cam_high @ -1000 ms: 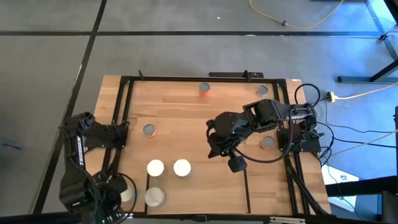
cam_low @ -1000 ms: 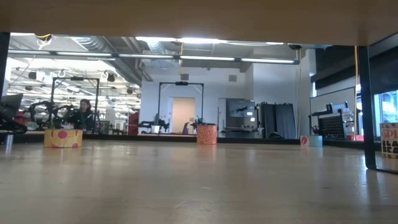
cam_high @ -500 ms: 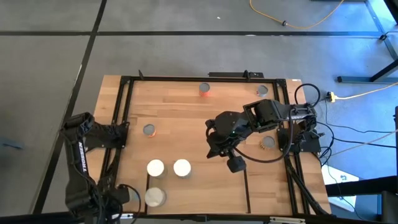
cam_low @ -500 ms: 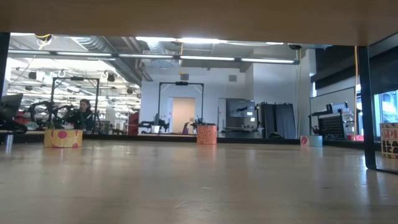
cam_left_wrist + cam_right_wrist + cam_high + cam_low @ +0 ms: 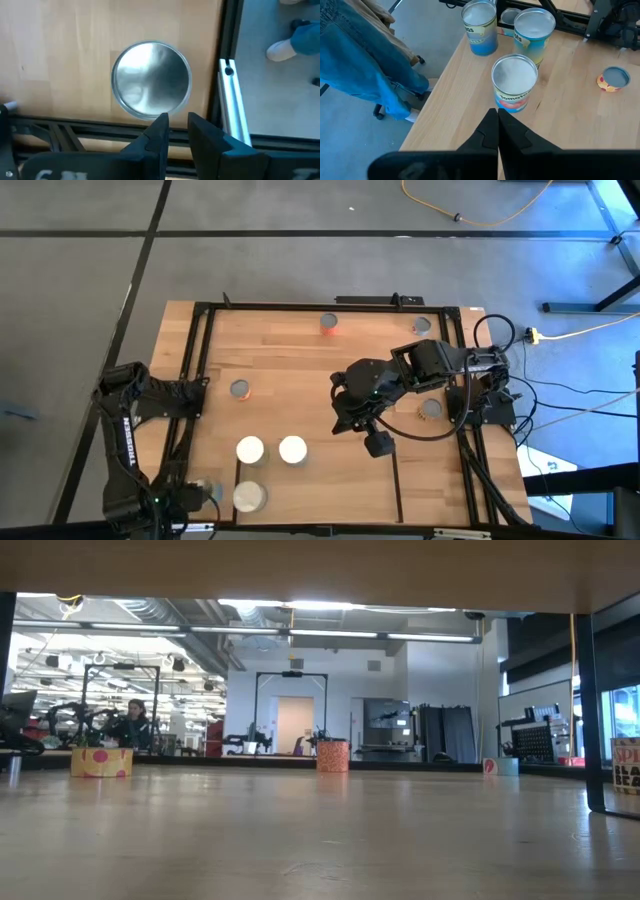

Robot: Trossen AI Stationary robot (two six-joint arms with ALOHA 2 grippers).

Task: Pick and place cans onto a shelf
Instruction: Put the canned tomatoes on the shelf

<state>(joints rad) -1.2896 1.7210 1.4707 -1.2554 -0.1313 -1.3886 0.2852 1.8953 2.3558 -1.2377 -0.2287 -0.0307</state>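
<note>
My left gripper (image 5: 193,493) hovers at the table's near left corner over a grey-topped can (image 5: 151,80). Its fingers (image 5: 176,131) stand a little apart and touch nothing. My right gripper (image 5: 377,444) is shut and empty above the table's middle; it also shows in the right wrist view (image 5: 498,125). Three larger white-topped cans (image 5: 249,450) (image 5: 292,449) (image 5: 249,496) stand upright on the left part of the shelf (image 5: 330,490); the right wrist view shows them too (image 5: 515,82). Smaller cans stand on the tabletop at the left (image 5: 239,389), the far side (image 5: 329,323) (image 5: 421,326) and the right (image 5: 431,409).
Black frame bars (image 5: 200,360) run along the table's left, far and right sides. One bar (image 5: 220,75) lies close beside the can under my left gripper. A person's blue trouser leg (image 5: 365,65) shows beyond the table edge. Cables (image 5: 500,395) lie by the right arm's base.
My left arm has swung a little at the near left corner, and its gripper has come down toward the can. My right arm has kept still.
</note>
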